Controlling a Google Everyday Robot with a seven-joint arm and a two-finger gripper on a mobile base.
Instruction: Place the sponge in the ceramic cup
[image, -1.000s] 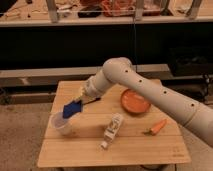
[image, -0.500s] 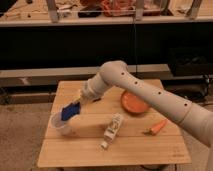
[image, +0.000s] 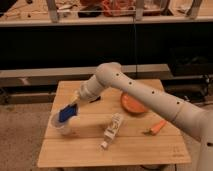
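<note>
The bright-blue sponge hangs tilted just over the mouth of the pale ceramic cup, which stands near the left edge of the wooden table. Its lower end looks level with the cup's rim. My gripper is at the sponge's upper right corner, shut on it, with the white arm reaching in from the right.
A white bottle lies on its side at the table's middle. An orange-red bowl sits behind the arm at the right. An orange carrot lies near the right front. A dark shelf runs behind the table.
The gripper has moved left and down with the sponge, bringing it from above and right of the cup to right over the cup's mouth.
</note>
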